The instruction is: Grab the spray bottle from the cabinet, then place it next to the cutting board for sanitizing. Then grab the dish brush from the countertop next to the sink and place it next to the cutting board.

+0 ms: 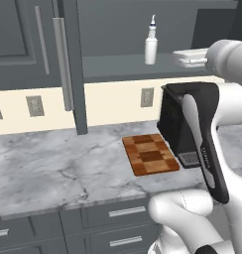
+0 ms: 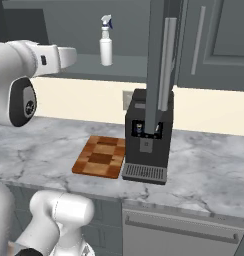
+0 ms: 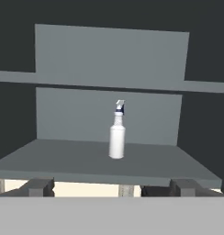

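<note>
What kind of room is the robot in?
It looks like a kitchen. There's a marble countertop with a wooden cutting board on it, a black coffee machine beside that, and an open grey cabinet above holding a spray bottle.

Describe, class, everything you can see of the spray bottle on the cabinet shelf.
The spray bottle is slim, white and plastic-looking, with a narrow neck and a trigger nozzle tipped blue. It stands upright and alone on the grey lower shelf of the open cabinet, above the counter. Nothing touches it but the shelf; the open gripper faces it, apart.
</note>
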